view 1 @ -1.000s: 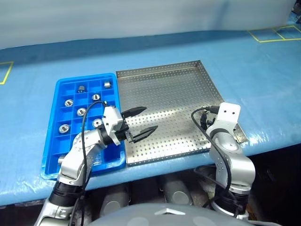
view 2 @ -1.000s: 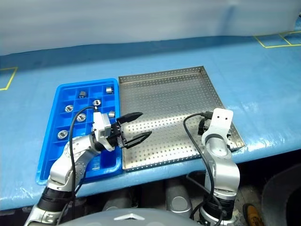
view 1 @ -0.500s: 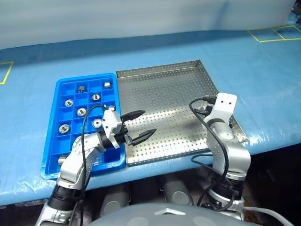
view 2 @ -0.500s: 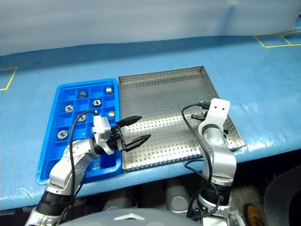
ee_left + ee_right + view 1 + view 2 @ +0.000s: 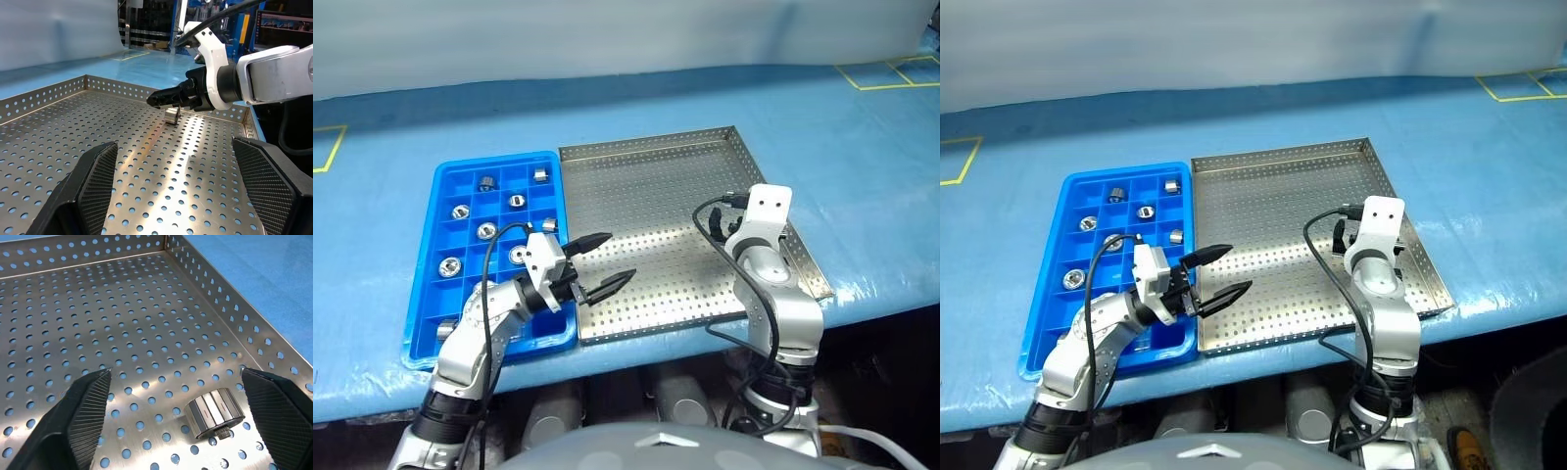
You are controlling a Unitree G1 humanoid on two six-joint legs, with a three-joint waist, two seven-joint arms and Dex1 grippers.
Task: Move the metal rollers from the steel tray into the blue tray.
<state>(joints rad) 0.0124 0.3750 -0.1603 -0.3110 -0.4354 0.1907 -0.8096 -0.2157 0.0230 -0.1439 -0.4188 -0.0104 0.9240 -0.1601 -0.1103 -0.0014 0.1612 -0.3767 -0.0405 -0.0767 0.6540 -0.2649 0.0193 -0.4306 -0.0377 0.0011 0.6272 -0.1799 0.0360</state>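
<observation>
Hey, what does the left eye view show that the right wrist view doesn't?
Left eye view alone: the bright blue compartmented plastic tray holding small shiny metal rollers, and the open left end effector over the near left of the steel tray. Right wrist view alone: one ribbed silver roller lying between the open right end effector's fingers. Both: the perforated square steel tray.

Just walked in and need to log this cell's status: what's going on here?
A two-armed robot is shifting metal rollers from the steel tray into the blue tray, where most already sit in compartments. One roller is left on the steel tray's perforated floor, lying between the open fingers of the right gripper, not yet gripped. The left gripper hovers open and empty over the steel tray's near left corner.
</observation>
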